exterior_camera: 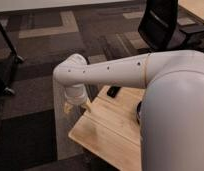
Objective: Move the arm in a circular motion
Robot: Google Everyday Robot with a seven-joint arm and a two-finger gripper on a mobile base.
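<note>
White and shiny, the arm (120,72) fills much of the camera view. Its fat part sits at 4 o'clock, and from there a long tube reaches out toward 9 o'clock. Small dark dots run along the tube. At the far tip of the tube is a round bend, a little left of the middle of the view. From the bend a short part points down toward 6 o'clock.

The end effector (79,106) hangs at the bottom of that short part. It is tan, and it sits right by the 10 o'clock corner of the desk (107,135). It is part open, and I cannot tell if it touches the desk.

The desk is light wood. It lies below the arm, at 6 o'clock in the view, and the fat part of the arm hides its right side. A small black thing (113,91) lies on the desk near its far edge, just under the long tube. I cannot tell what it is.

The floor (40,95) is dark carpet with paler stripes. A black chair (162,25) stands on it at 1 o'clock, well apart from the end effector. Some thin black legs (7,55) stand at 9 o'clock, at the edge of the view. A bit of another wood top (195,6) shows in the 1 o'clock corner, beside the chair
</note>
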